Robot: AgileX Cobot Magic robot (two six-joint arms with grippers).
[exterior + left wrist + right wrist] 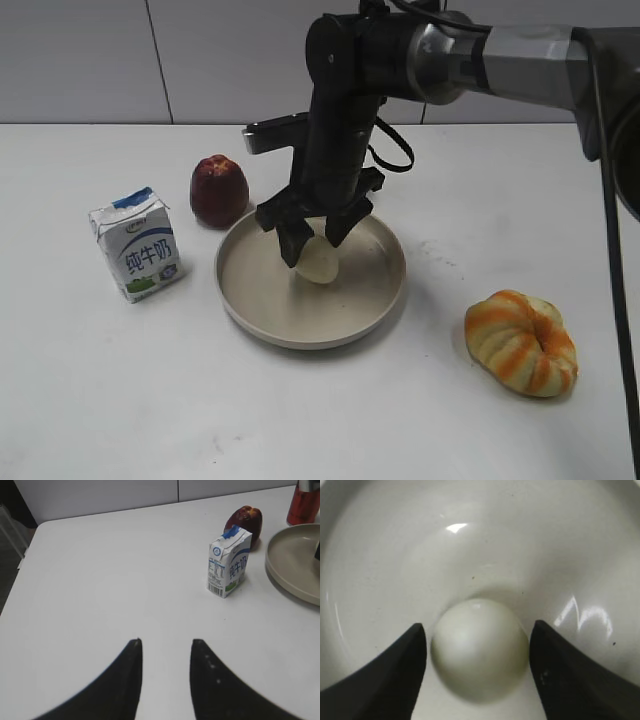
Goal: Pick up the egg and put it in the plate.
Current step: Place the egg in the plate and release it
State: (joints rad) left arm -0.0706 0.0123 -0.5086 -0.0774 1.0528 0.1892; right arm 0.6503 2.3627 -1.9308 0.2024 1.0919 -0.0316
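The pale cream egg (pixel 321 264) lies on the floor of the beige plate (pixel 371 300) at the table's middle. My right gripper (pixel 313 238) hangs straight down over it, its two black fingers on either side of the egg. In the right wrist view the egg (pixel 479 648) sits between the fingers (pixel 478 642) with a thin gap on each side, so the jaws are open. My left gripper (pixel 165 644) is open and empty over bare white table, off to the left of the plate (pixel 292 562).
A small milk carton (pixel 136 243) stands left of the plate and a dark red apple (pixel 218 189) behind its left rim. An orange-striped bread ring (pixel 521 341) lies at the front right. A red can (pixel 305 502) shows at the left wrist view's top right.
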